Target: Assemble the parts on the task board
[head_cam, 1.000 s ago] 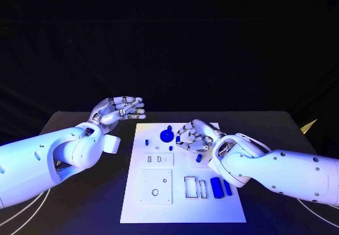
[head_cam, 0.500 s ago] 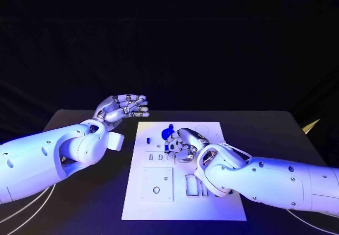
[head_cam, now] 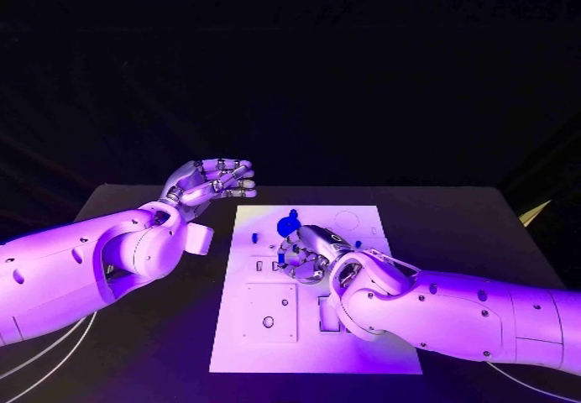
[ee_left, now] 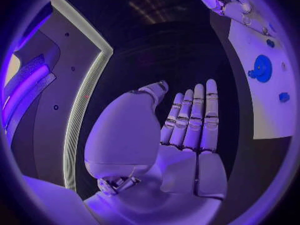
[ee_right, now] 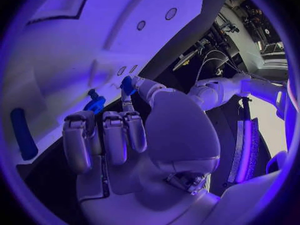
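1. Where the left arm crosses the black table (head_cam: 133,210): ends in the left hand (head_cam: 212,180), raised off the surface, near the far left corner of the task board (head_cam: 363,353) and not touching it.
2. Seen from the left wrist view: left hand (ee_left: 187,130) laid out flat, fingers straight and side by side, thumb alongside. Released, grasping nothing.
3. Further right, on the white task board: lies flat in the middle of the table. Carries a round blue part (head_cam: 288,224) near its far edge, and a tiny blue piece (head_cam: 255,239) by its left edge, well apart from the left hand. Same two again in the left wrist view, round blue part (ee_left: 261,67) and tiny blue piece (ee_left: 284,97).
4. Right of that, over the middle of the board: right hand (head_cam: 309,252), lowered close to the board just this side of the round blue part, fingers curled inward.
5. From the right wrist view: right hand (ee_right: 119,135) pinches a small blue part (ee_right: 127,85) at the thumb tip, close against the board. Cannot tell whether that part touches the board.
6. Close by on the board in that same view: another blue part (ee_right: 95,104) beside the curled fingers, and a small blue peg, apart from the hand.
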Motion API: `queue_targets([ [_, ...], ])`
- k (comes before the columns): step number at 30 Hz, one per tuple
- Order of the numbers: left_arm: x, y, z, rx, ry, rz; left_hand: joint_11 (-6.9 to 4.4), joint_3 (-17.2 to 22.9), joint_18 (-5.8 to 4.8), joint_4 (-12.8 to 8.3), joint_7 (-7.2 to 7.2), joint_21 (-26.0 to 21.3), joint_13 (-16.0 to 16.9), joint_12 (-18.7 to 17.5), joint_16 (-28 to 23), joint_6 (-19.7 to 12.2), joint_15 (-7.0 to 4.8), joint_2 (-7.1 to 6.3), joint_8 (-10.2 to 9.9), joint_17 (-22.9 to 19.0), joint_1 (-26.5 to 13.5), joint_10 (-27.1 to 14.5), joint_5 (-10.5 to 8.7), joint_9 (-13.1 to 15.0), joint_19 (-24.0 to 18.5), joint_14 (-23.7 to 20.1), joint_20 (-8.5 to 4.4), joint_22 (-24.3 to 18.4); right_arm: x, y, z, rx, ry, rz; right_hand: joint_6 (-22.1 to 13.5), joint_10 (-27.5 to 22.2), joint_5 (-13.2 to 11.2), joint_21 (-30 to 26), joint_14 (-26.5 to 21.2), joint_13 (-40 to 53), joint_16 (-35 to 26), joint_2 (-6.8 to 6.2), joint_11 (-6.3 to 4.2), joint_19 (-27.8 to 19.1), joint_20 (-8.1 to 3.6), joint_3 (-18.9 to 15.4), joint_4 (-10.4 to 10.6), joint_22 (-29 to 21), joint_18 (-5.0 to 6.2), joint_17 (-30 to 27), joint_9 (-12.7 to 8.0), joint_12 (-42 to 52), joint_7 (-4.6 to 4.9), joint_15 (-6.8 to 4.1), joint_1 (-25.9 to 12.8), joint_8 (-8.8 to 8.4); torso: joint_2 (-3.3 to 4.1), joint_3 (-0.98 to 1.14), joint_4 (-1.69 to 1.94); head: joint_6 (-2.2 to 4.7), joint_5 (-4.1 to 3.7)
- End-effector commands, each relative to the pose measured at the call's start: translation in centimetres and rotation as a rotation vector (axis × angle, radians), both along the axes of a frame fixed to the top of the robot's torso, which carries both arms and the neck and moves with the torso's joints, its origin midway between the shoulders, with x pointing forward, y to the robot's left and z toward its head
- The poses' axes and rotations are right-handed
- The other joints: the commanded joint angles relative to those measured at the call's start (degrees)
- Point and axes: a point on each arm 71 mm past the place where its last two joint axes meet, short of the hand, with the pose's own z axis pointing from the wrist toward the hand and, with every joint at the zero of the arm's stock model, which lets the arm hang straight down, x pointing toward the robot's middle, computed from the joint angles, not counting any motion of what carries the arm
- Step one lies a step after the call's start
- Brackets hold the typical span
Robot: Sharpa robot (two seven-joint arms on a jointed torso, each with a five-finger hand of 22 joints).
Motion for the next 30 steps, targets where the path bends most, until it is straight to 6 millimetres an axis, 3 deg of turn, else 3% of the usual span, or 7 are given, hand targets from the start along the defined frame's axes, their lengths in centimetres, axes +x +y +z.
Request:
queue_targets([
  [1, -0.11, -0.26, 0.1, -0.013, -0.003, -0.021, 0.21, 0.4, 0.76, 0.0, 2.36, -0.2, 0.1, -0.3, -0.3, -0.2, 0.16, 0.04, -0.2, 0.0, -0.7, 0.2, -0.17, 0.1, 0.2, 0.2, 0.25, -0.1, -0.15, 0.28, -0.33, -0.037, -0.007, 0.017, 0.2, 2.2, 0.1, 0.3, 6.1, 10.5, 0.2, -0.15, 0.04, 5.9, -0.24, -0.1, -0.2, 15.1, -0.39, 15.1, 2.3, -0.4, -0.3, 0.1, -0.5, 1.88, 0.02, -0.01, 0.03, -0.28, 0.1],
  [10, -0.16, -0.18, 0.12, -0.013, -0.002, -0.021, 0.21, 0.4, 0.76, 0.0, 2.36, -0.2, 0.1, -0.3, -0.3, -0.2, 0.16, 0.04, -0.2, 0.0, -0.7, 0.2, -0.17, 0.1, 0.2, 0.2, 0.25, -0.1, -0.1, 0.19, -0.98, -0.067, 0.004, 0.011, 0.1, 2.1, 0.1, 0.3, 6.1, 10.5, 0.2, -0.33, 0.04, 5.9, -0.24, -0.2, -0.2, 15.1, -0.39, 15.1, 2.3, -0.4, -0.29, 0.1, -0.6, 1.91, -0.03, -0.08, 0.1, -0.62, 0.22],
  [30, -0.15, -0.04, 0.11, -0.012, -0.001, -0.02, 0.19, 0.4, 0.76, 0.0, 2.33, -0.3, 0.1, -0.3, -0.4, -0.2, 0.14, 0.05, -0.2, 0.1, -0.7, 0.3, -0.18, 0.1, 0.3, 0.2, 0.24, -0.1, -0.01, 0.07, -1.25, -0.088, -0.009, 0.008, -0.5, 1.9, 0.1, 0.3, 6.1, 10.3, 0.2, -1.23, 0.18, 5.9, -0.18, -0.3, -0.4, 15.1, -0.39, 15.1, 2.2, -0.7, -0.08, 0.19, -1.2, 1.82, -0.01, 0.04, -0.01, -0.7, 0.42],
])
